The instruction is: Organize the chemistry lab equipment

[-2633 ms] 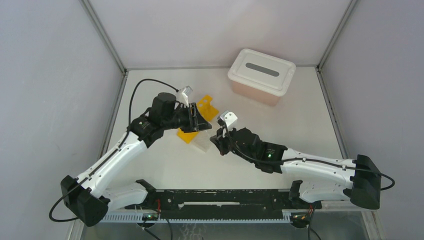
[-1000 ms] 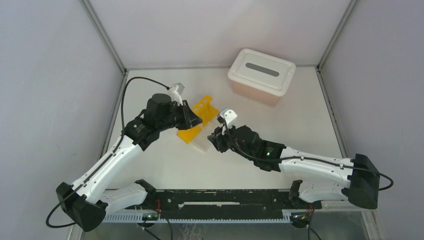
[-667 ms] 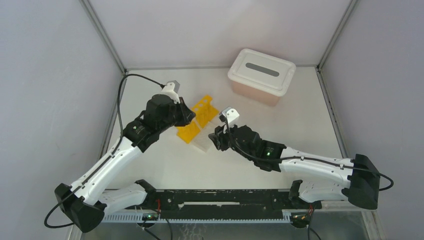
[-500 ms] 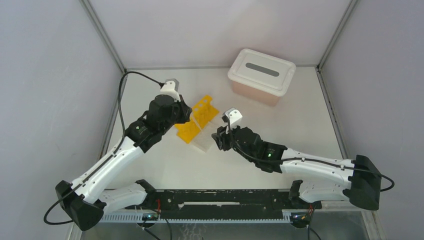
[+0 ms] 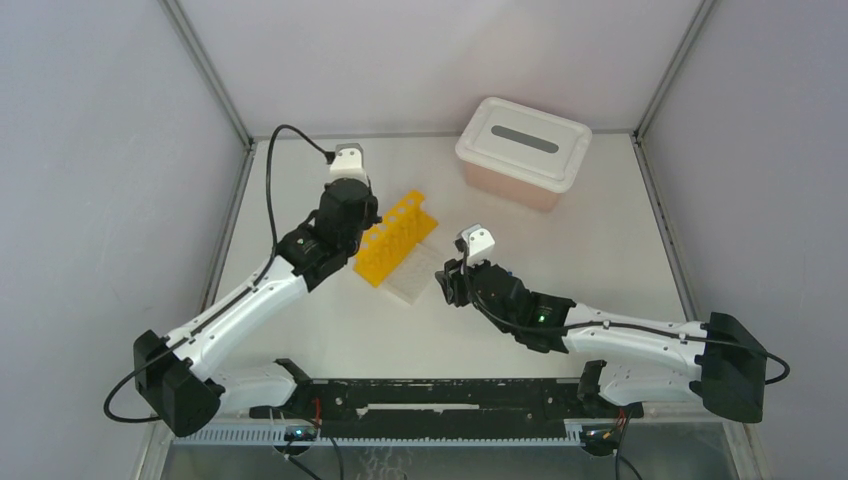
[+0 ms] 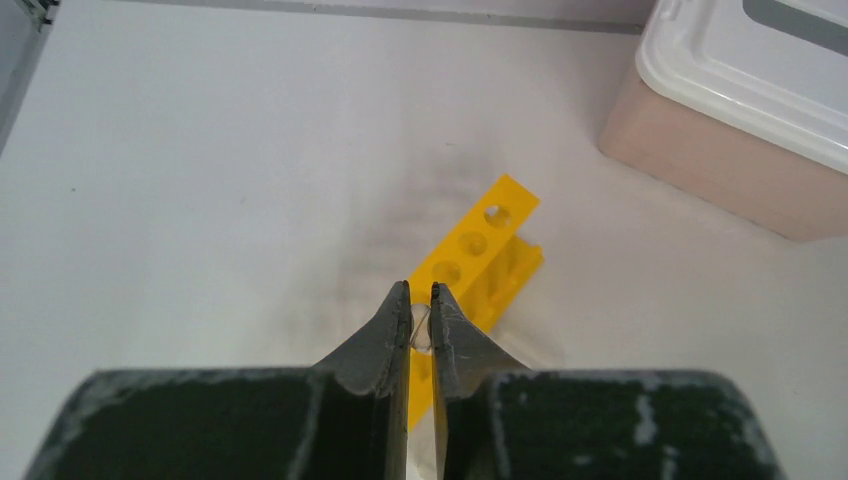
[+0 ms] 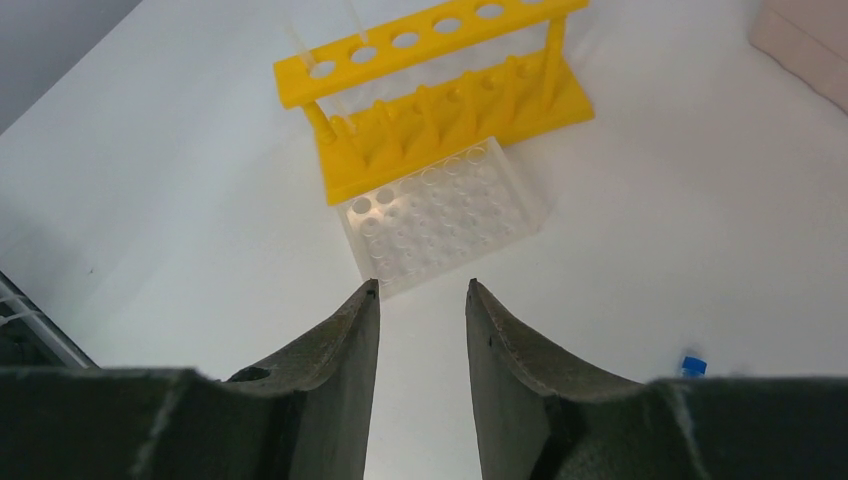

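Note:
The yellow tube rack [image 5: 396, 237] stands upright mid-table, and the small clear grid rack [image 5: 411, 283] lies against its near side. In the left wrist view my left gripper [image 6: 421, 322] is shut on a thin clear dropper [image 6: 421, 328], held just above the near end of the yellow tube rack [image 6: 478, 258]. My right gripper [image 7: 421, 289] stands open with nothing between its fingers, a little short of the clear grid rack [image 7: 440, 215]. A tiny blue-capped tube [image 7: 692, 365] lies on the table to its right. The squeeze bottle is out of view.
The large pink tub [image 5: 510, 182] with its white slotted lid [image 5: 524, 140] stands at the back right. Grey walls close the table at the left, back and right. A black rail [image 5: 440, 395] runs along the near edge between the arm bases.
My left arm has swung toward the back and now reaches over the yellow rack's left end. My right gripper has opened and shifted only slightly to the right, still just short of the clear grid rack.

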### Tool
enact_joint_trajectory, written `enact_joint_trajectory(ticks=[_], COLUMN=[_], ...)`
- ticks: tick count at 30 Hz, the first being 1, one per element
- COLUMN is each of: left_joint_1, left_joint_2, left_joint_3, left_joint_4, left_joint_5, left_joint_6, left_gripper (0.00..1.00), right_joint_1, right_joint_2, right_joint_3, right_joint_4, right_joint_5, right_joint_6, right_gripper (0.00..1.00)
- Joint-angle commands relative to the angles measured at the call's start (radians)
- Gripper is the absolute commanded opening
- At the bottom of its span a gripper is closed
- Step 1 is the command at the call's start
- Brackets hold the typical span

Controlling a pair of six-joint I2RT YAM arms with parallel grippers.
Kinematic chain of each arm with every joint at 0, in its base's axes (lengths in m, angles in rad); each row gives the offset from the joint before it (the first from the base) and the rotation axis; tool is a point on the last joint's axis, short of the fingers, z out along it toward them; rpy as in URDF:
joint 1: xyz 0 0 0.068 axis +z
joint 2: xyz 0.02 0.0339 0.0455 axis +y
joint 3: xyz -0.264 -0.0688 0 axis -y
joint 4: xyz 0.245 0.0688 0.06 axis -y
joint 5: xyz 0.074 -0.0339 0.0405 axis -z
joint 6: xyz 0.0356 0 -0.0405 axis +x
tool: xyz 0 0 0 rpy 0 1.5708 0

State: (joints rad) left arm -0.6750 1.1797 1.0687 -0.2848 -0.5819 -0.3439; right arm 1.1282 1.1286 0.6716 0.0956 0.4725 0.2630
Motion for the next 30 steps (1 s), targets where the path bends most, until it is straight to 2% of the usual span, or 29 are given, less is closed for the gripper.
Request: enact_joint_trajectory(ticks=[1, 16, 30], left_joint_1=[-0.004, -0.002, -0.001], left_joint_2=[0.033, 0.126, 0.175], left_joint_3=[0.083, 0.018, -0.044], left_joint_4=[0.117, 0.258, 0.280], left_joint_5=[-0.092, -0.121, -0.137], left_joint_6=[0.081, 0.119, 0.077], left_gripper=[0.12, 0.13, 0.13], right_joint_1=[0.009, -0.005, -0.036], right_joint_2=[-0.018, 0.009, 0.019], right_joint_3=[-0.003, -0.012, -0.037], right_joint_4=[0.064, 0.087, 0.108], right_joint_5=[0.025, 0.010, -0.021], right_joint_6=[0.021, 0.017, 0.027], right_gripper=[0.45, 0.45, 0.45])
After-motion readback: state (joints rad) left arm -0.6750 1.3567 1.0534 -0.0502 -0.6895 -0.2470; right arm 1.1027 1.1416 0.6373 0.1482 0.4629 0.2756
